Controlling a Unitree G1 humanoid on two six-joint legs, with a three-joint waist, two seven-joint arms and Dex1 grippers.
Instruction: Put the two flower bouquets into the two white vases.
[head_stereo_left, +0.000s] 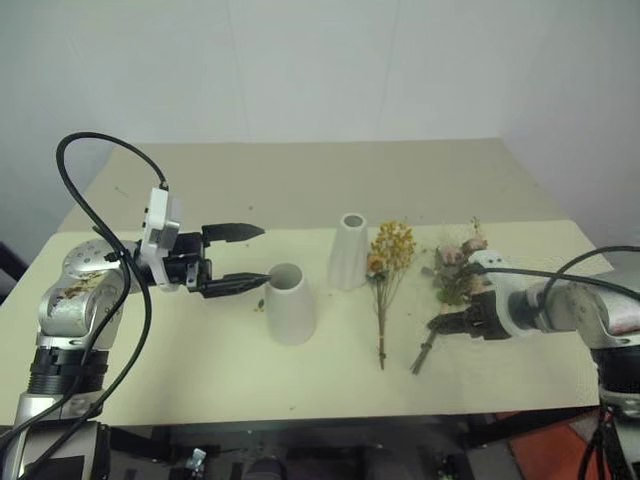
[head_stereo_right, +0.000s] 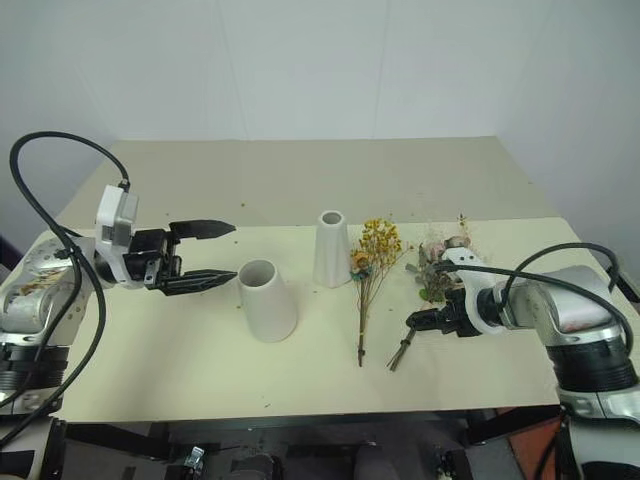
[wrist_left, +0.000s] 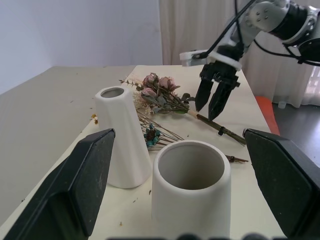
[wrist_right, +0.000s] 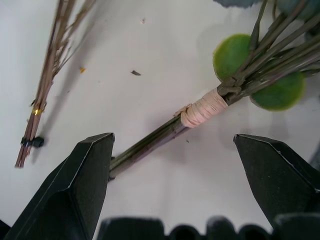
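Head views show the left gripper (head_stereo_left: 243, 257) spread wide, level, beside the shorter vase (head_stereo_left: 290, 303); the taller vase (head_stereo_left: 349, 251) stands just behind it. Yellow bouquet (head_stereo_left: 388, 270) and rose bouquet (head_stereo_left: 452, 282) lie flat on the table (head_stereo_left: 200, 380). Left wrist view looks into the shorter vase's mouth. Right wrist view has the right gripper (wrist_right: 172, 150) open, straddling the rose stems near their pink binding (wrist_right: 202, 108).
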